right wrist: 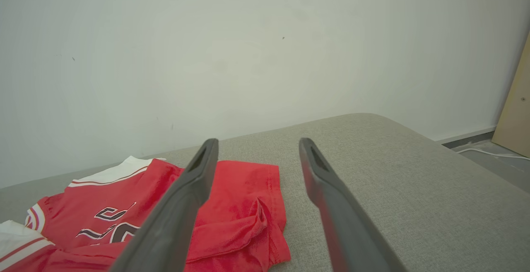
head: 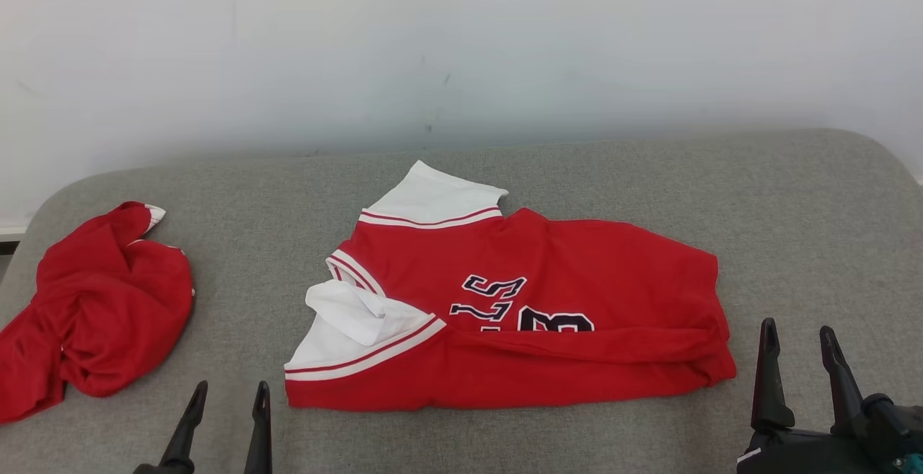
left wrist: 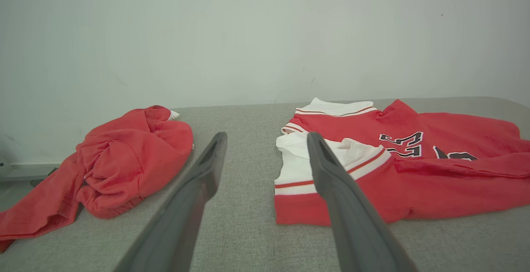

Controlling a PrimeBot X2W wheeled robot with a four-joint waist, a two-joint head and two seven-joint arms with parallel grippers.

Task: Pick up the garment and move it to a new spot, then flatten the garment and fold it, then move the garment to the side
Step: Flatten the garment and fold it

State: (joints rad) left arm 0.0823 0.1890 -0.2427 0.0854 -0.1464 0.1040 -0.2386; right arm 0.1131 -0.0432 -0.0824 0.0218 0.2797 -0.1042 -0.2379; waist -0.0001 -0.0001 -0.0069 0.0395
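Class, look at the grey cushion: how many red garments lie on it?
2. A folded red-and-white jersey lies in the middle of the cushion; a crumpled red garment lies near its left end. None seems hidden.

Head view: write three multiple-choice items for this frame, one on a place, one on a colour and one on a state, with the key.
1. Where does the crumpled red garment lie relative to the jersey?
A. On top of it
B. On the robot's right of it
C. On the robot's left of it, apart

2. What colour are the jersey's sleeves?
A. Black
B. White with red stripes
C. Blue

3. How are the left gripper and the right gripper?
A. Both open, holding nothing
B. Both shut on the jersey
C. Left shut on a sleeve, right open

Key:
1 C: bare grey cushion shows between the two.
2 B: both sleeves are white with red stripes near the edge.
3 A: each gripper gapes with nothing in it.
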